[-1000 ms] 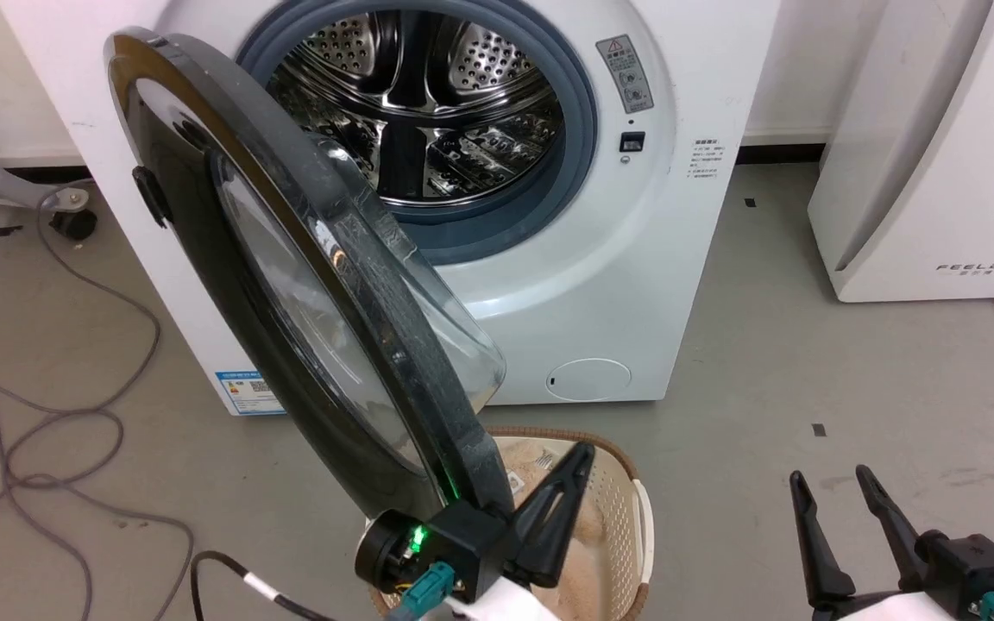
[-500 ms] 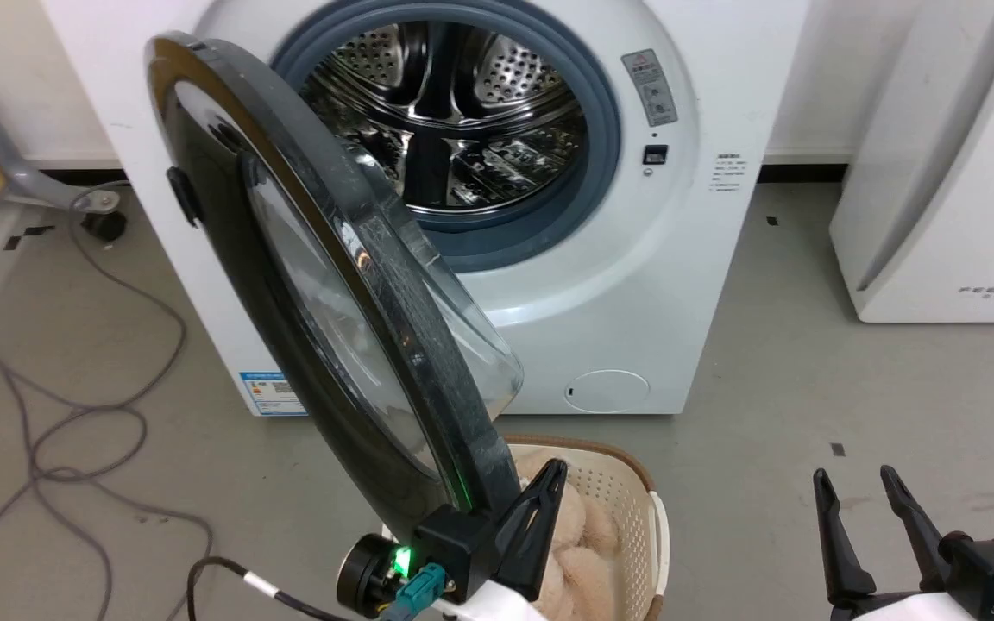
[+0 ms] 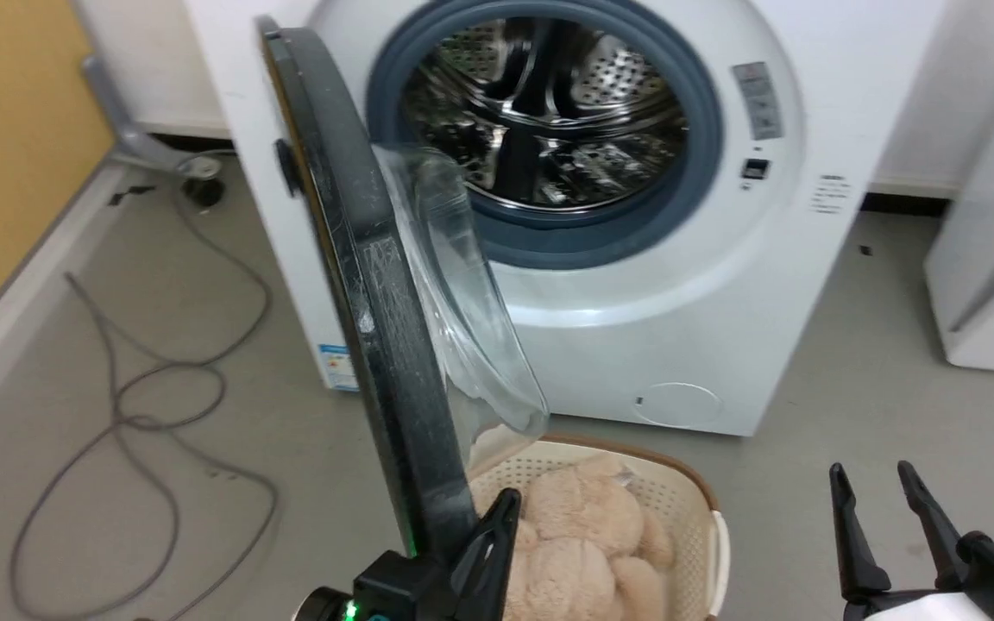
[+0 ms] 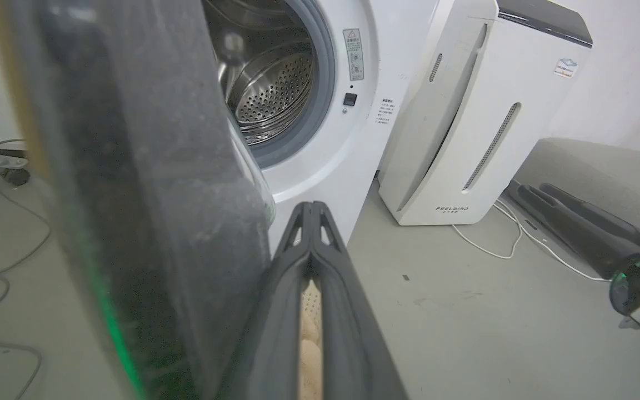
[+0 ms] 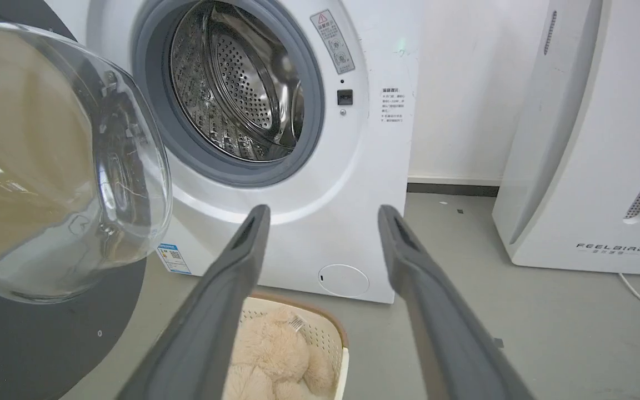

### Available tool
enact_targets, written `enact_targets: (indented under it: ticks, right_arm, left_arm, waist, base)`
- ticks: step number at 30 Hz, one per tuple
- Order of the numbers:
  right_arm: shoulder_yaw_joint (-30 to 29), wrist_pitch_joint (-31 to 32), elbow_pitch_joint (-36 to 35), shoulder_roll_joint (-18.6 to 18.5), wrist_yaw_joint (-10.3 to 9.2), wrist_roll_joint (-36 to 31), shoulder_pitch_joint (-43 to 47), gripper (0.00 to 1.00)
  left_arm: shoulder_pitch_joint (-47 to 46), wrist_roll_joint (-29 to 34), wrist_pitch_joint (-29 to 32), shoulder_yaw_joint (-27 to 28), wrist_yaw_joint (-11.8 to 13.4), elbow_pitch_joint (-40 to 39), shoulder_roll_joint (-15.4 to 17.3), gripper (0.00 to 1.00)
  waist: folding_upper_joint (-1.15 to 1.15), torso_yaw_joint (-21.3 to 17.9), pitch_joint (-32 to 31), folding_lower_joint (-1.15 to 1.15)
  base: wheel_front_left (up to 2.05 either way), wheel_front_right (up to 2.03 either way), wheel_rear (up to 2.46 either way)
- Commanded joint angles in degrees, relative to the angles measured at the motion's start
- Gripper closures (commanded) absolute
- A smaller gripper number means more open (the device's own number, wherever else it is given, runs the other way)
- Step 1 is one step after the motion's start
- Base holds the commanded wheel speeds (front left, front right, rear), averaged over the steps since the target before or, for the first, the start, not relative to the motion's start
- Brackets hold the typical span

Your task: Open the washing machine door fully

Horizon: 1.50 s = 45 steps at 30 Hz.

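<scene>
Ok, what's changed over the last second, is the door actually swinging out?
The head camera has turned, shifting the scene right. Still, the washing machine door now shows nearly edge-on, not its black face, so it seems to have swung wider from the washing machine, the shut left gripper following beside its rim. Nothing grasped or released. The right gripper stays open; the basket stays put.

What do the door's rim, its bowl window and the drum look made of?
The washing machine door rim looks like dark plastic, scuffed along its edge. Its bowl window looks like clear glass, see-through with glints. The drum looks like polished steel, perforated and mirror-bright.
</scene>
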Motion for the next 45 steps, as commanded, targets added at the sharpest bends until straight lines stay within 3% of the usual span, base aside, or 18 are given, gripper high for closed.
enact_targets:
  ticks: [1,11,20,33,45]
  right_arm:
    - [-0.07,-0.23,-0.33,0.24,0.03,-0.35,0.79,0.0]
    - [-0.52,0.07,-1.92,0.24,0.03,-0.59,0.35,0.0]
    - [-0.16,0.36,-2.38,0.24,0.03,-0.5,-0.1,0.0]
    - [-0.24,0.7,-2.97,0.24,0.03,-0.07,-0.3,0.0]
    - [-0.44,0.93,-2.56,0.24,0.03,0.44,-0.93,0.0]
  left_arm:
    - [0.43,-0.13,0.06,1.07,0.7,-0.28,0.66,1.0]
    - [3.26,0.21,-2.65,7.81,6.17,-3.99,2.89,1.0]
    - [1.95,-1.77,-6.51,17.72,8.58,-1.35,6.64,1.0]
    - [-4.86,-10.77,-13.23,33.93,5.39,11.96,11.29,1.0]
    - [-13.77,-10.19,-14.21,41.06,-0.09,25.71,12.99,1.0]
  waist:
    - [0.0,1.82,0.34,0.0]
    - [0.0,8.12,1.46,0.0]
    - [0.0,8.95,2.12,0.0]
    - [0.0,6.7,3.96,0.0]
    - [0.0,6.62,3.89,0.0]
  base:
    - [0.0,0.0,0.0]
    - [0.0,0.0,0.0]
    - [0.0,0.0,0.0]
    - [0.0,0.0,0.0]
    - [0.0,0.0,0.0]
